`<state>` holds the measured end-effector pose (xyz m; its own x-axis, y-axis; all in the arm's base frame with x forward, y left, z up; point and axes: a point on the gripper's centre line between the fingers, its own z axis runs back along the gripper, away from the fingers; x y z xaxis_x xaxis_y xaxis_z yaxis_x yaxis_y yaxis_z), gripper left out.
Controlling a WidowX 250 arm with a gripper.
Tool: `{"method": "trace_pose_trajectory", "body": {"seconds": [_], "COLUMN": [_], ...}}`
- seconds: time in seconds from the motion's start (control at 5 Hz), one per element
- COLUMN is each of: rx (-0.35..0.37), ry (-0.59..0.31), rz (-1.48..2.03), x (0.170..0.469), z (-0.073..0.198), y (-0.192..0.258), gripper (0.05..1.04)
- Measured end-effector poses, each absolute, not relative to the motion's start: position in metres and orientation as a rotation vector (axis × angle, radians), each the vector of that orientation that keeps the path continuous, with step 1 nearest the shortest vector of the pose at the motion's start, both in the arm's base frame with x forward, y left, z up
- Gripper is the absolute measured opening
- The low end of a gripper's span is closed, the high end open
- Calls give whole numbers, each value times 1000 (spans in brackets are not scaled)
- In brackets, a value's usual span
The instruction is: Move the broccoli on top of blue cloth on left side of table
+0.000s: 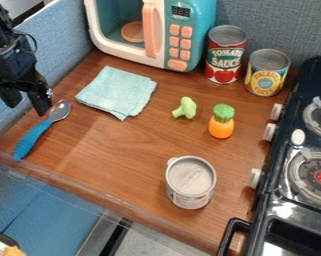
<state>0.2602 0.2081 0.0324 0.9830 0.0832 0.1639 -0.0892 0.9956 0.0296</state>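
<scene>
The black gripper (28,104) hangs at the upper left, above the bowl of the spoon and left of the cloth, its two fingers spread open with nothing between them. A folded light blue cloth (117,91) lies flat on the left part of the wooden table (122,150). The green broccoli (185,108) lies on the bare wood to the right of the cloth, apart from it, between the cloth and an orange carrot toy.
A blue-handled spoon (34,138) lies at the left edge. The carrot toy (221,127) and a grey-lidded can (190,182) stand on the right half. Behind are a toy microwave (189,35), a tomato can (225,60) and a pineapple can (266,75); a stove (289,195) borders the right.
</scene>
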Motion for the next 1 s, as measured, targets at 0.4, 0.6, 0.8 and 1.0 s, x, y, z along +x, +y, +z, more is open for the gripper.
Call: {"method": "trace_pose_trajectory", "body": {"seconds": [0.4,0.6,0.8,1.0], "rx": [-68,-104,-111,-137], "ry": [-166,-193,-231,-241], "rz": [-56,-185,-281,-337], "x": [286,313,347,377], "z": [19,23,33,27], "y": [150,98,57,25], "gripper": [1001,1001,1000,1000]}}
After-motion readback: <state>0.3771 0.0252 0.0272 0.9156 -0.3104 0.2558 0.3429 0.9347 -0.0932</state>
